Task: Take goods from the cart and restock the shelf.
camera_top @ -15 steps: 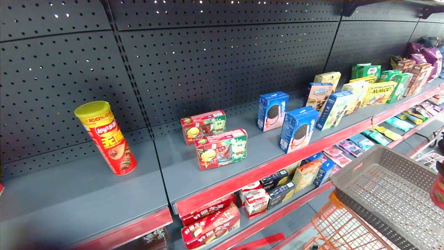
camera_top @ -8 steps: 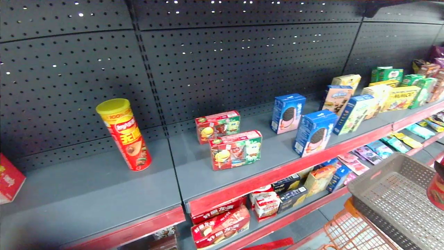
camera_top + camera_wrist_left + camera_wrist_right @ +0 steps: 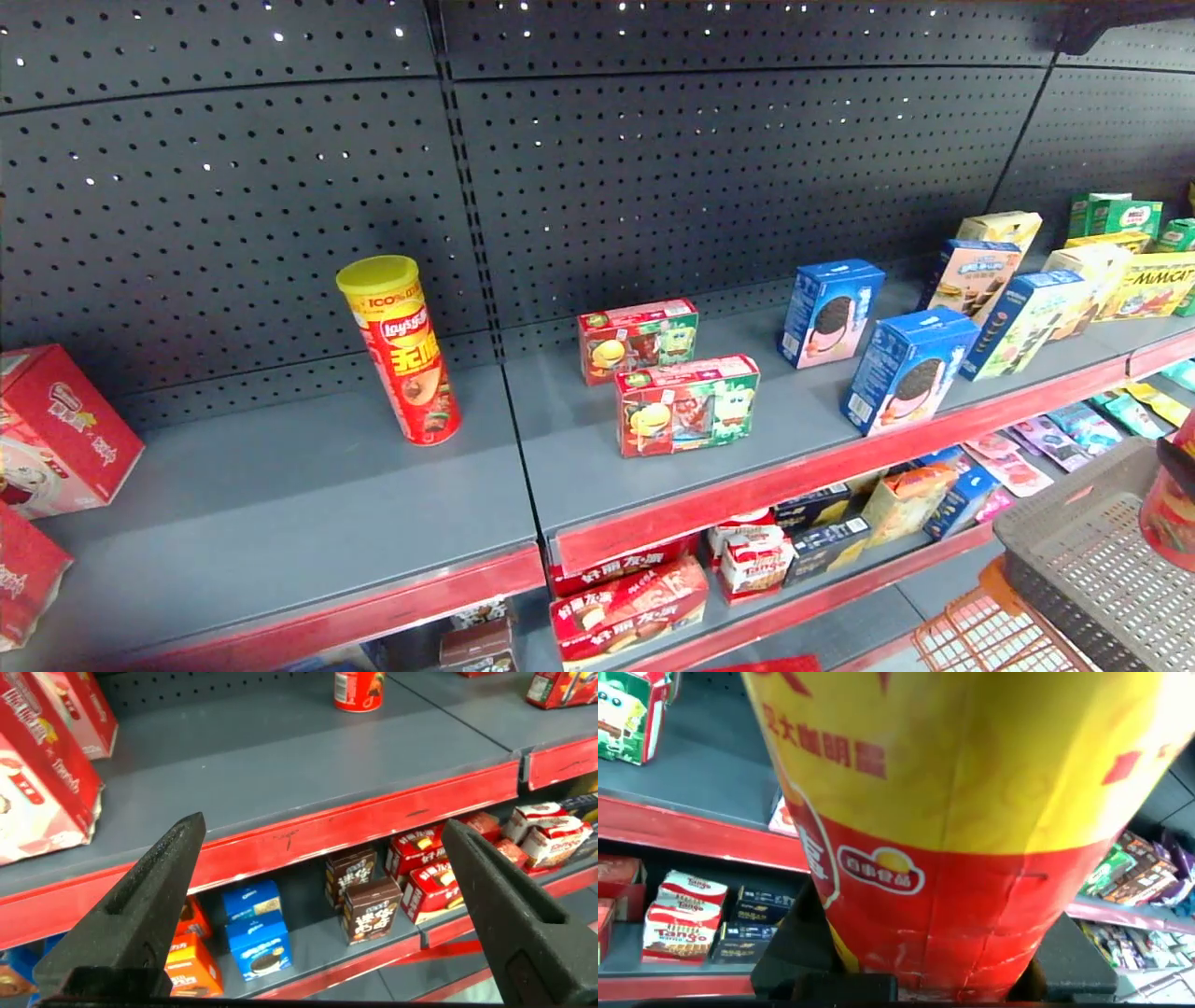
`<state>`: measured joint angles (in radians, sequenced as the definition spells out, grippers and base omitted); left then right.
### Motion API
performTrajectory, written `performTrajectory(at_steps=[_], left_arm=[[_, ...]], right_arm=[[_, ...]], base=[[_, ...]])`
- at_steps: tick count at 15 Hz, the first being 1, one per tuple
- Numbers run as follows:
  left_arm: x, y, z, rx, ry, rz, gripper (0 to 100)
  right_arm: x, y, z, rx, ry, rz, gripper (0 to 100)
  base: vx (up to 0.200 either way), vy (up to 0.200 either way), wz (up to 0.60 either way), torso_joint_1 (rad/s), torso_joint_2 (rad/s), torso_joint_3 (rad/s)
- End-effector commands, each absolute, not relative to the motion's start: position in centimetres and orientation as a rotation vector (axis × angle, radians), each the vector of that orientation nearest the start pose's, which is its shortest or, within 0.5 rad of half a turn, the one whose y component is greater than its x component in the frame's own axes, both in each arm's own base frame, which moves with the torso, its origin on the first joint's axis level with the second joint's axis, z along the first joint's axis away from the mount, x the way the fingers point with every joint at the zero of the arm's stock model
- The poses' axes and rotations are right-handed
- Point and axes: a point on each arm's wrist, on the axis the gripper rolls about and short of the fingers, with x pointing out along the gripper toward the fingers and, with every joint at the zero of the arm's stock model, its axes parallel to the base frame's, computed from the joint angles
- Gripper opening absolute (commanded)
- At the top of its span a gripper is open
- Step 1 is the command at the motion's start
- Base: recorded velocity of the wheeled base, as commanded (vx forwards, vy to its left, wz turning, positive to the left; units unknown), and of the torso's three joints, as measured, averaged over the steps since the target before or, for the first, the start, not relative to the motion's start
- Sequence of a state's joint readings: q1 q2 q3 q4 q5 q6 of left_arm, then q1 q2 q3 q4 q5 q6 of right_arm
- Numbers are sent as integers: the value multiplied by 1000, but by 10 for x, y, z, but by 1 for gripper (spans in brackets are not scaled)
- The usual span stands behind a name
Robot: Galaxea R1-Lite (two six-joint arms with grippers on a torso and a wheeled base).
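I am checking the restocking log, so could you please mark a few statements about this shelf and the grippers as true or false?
1. The yellow-lidded can stands upright on the shelf. True.
2. The left gripper is shut on a bottle. False: it is open and holds nothing.
3. The right gripper grips a red and yellow tube. True.
4. The front blue box lies flat. False: it stands upright.

Dark pegboard (image 3: 700,168) runs along the back. Two red-and-green snack boxes (image 3: 686,406) stand one behind the other, two blue cookie boxes (image 3: 906,369) off to their right, and big red cartons (image 3: 56,434) far left.
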<state>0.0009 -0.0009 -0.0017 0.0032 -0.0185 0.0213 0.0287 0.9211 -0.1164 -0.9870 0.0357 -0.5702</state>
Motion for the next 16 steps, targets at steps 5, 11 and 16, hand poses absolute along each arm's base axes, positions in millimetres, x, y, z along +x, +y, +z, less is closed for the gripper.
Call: performTrajectory(at_steps=[5, 11, 16], left_arm=[[-23, 0, 76, 21, 1, -17, 100], [-23, 0, 76, 21, 1, -17, 100], [-23, 0, 76, 21, 1, -17, 100]], right_arm=[[94, 4, 184, -569, -199, 16, 0], [95, 4, 184, -570, -201, 17, 0], [93, 4, 183, -583, -200, 16, 0]], base=[[0, 0, 480, 3, 2, 0], [0, 0, 500, 4, 2, 1], [0, 0, 0, 0, 0, 0]])
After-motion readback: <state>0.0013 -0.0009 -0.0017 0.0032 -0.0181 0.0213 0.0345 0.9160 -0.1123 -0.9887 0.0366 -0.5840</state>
